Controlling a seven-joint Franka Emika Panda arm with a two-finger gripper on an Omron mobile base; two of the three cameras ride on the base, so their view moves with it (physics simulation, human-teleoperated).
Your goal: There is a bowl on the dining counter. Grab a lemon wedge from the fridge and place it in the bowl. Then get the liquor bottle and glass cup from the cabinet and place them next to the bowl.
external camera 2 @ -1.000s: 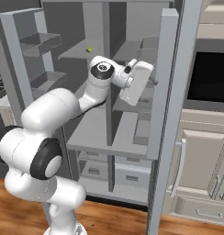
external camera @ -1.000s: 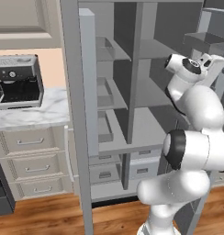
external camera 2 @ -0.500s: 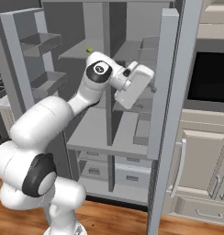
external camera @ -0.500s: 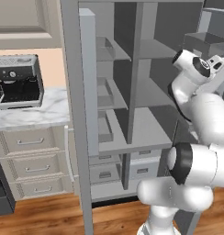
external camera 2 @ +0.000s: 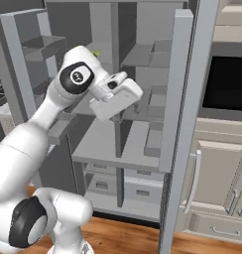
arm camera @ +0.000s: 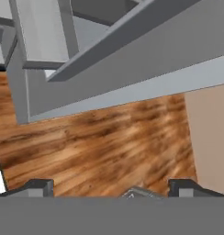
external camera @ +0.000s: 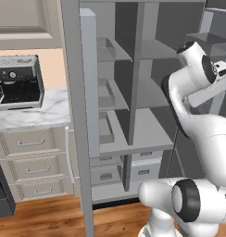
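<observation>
The fridge (external camera 2: pixel 185 74) stands open, with bare grey shelves inside. A tiny yellow-green lemon wedge (external camera 2: pixel 95 53) lies on an upper shelf, just behind and above my wrist. In the right base view my white hand (external camera 2: pixel 115 96) hangs in front of the middle shelves, below and right of the wedge. In the left base view the hand (external camera: pixel 212 78) sits at the right edge of the open fridge (external camera: pixel 147 125). My gripper (arm camera: pixel 113 188) is open and empty, facing down at the wooden floor. The bowl, liquor bottle and glass cup are out of view.
A coffee machine (external camera: pixel 20 81) stands on a marble worktop (external camera: pixel 36 115) over cream drawers, left of the fridge. A dark oven front (external camera 2: pixel 227 82) and cream cabinets (external camera 2: pixel 212 173) lie to the right. The fridge door edge (arm camera: pixel 132 92) crosses the hand view above the floor.
The arm has sunk and folded back from the fridge, and the hand has shifted left in the right base view, closer under the lemon wedge. The gripper stays open.
</observation>
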